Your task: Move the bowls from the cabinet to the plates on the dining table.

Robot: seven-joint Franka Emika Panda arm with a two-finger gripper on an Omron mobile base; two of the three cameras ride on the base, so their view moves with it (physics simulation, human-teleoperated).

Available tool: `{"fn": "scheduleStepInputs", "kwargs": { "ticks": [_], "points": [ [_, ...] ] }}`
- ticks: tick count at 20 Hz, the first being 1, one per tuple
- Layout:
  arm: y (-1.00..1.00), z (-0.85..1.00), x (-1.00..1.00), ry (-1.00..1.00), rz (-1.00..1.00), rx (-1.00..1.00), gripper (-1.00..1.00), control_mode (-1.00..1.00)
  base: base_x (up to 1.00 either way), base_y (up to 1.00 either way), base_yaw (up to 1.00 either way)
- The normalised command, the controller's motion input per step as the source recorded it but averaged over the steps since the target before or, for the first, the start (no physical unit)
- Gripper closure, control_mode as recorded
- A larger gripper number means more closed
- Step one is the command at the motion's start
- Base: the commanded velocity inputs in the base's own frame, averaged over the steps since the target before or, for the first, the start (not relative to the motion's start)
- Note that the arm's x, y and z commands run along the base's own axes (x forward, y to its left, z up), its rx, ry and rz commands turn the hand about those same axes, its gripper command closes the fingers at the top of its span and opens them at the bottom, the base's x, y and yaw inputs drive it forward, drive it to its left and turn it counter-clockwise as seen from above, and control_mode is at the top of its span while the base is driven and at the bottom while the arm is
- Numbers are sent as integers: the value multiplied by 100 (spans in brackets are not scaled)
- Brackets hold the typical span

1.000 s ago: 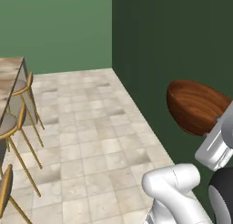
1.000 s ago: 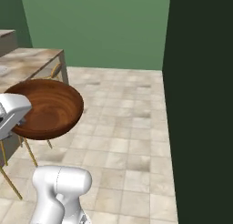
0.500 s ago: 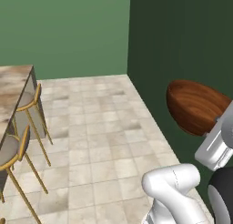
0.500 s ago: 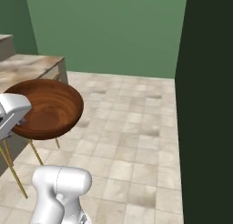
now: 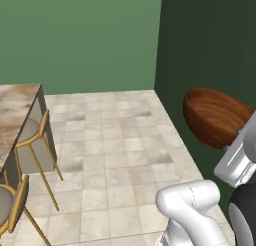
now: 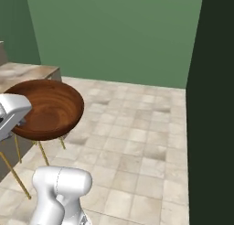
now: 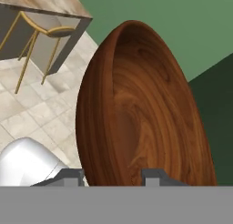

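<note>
Since a second ago the whole view has swung, the base turning and bringing the dining table (image 5: 17,112) with its mottled stone top and yellow-framed stools (image 5: 32,132) further into view at left; delivery is likely under way. The gripper (image 7: 111,175) clasps the rim of the glossy reddish-brown bowl (image 6: 45,109), carried above the tiled floor (image 5: 115,145).
</note>
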Motion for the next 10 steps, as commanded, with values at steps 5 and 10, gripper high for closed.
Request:
{"fn": "scheduleStepInputs", "kwargs": {
  "ticks": [5,10],
  "points": [
    [0,0,0,0,0,0,100,100,100,0,12],
    [0,0,0,0,0,0,100,100,100,0,13]
  ]
}}
